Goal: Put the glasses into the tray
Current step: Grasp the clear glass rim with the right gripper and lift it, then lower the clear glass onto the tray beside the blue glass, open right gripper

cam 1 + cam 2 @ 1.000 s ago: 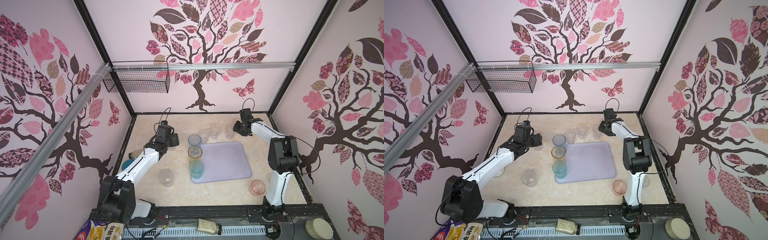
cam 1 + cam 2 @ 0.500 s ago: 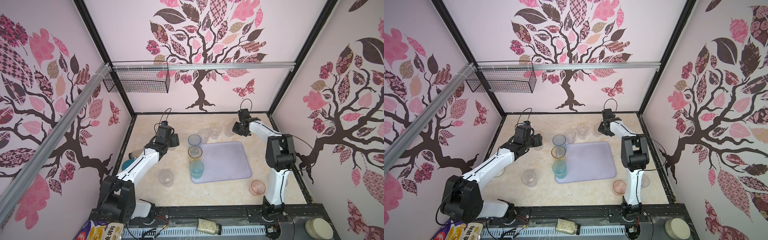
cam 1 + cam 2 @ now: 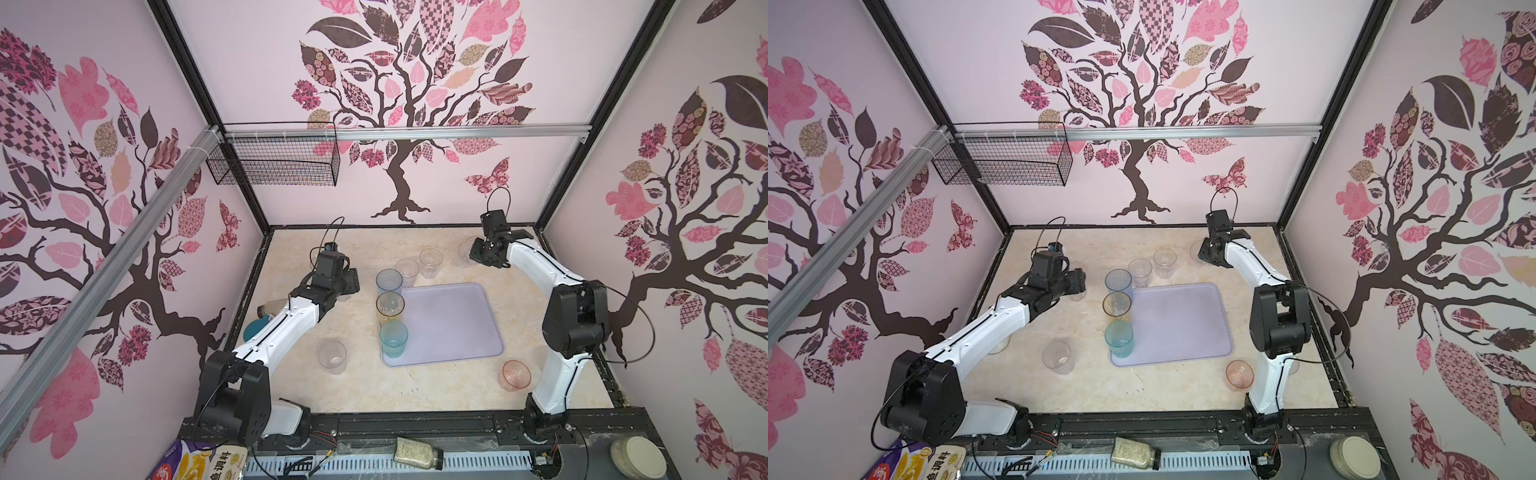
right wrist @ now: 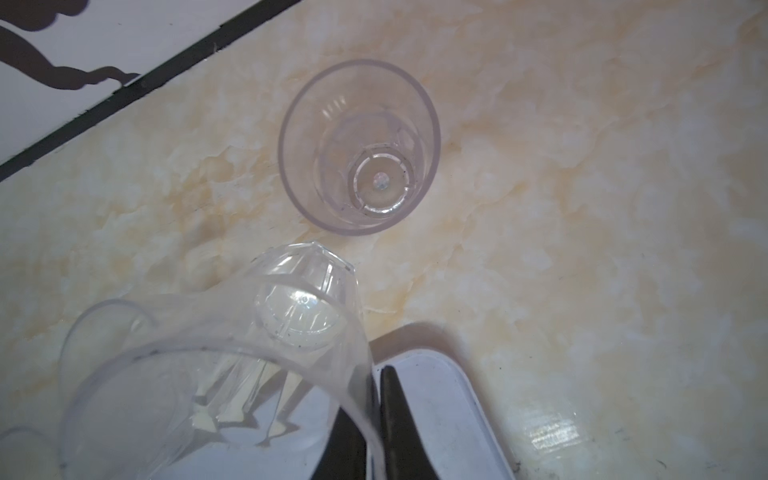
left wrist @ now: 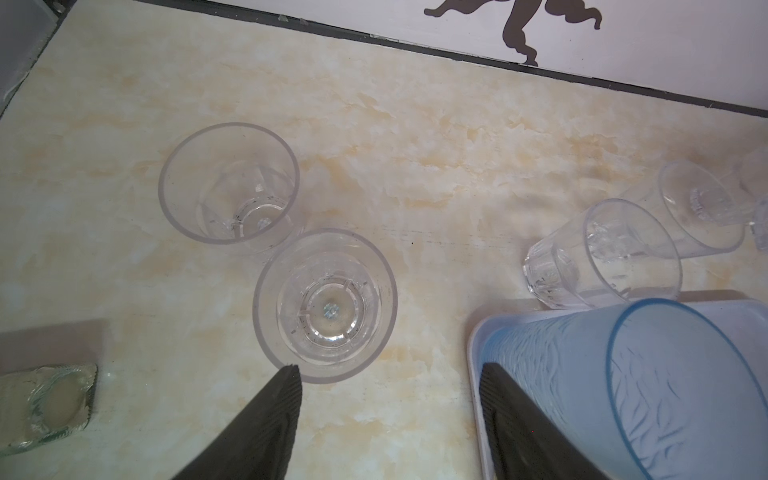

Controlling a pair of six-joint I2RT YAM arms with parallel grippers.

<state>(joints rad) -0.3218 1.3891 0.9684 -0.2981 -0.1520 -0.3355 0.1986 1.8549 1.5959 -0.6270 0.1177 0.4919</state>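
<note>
Since the right gripper is clamped across one wall of a short clear glass, one finger inside the rim and one outside, that glass is the item in hand. It is at the back right of the table, just off the far corner of the tray. It looks tilted in the right wrist view. Whether its base is clear of the table: cannot tell.

Handling (judged): thin, light, rigid, smooth-walled. A one-wall pinch may let it swing or slip, so carry it slowly and set it down rather than drop it. The rim is the sensible hold for the short glasses.

Tray: the blue-grey glass, amber glass and teal glass stand in a row along its left edge. The rest is bare, so there is plenty of room.

Left gripper: jaws apart and empty, poised over a clear glass, with a second clear glass just beside it, rims apparently touching.

Outside the tray:
- Two back glasses stand just behind its far edge.
- A front-left glass is clear.
- A pink glass is at front right.

In the way: a neighbouring glass stands near the held one, and the back glasses border the tray's far edge. A bottle and a teal-lidded jar lie by the left wall, well clear of the path.
</note>
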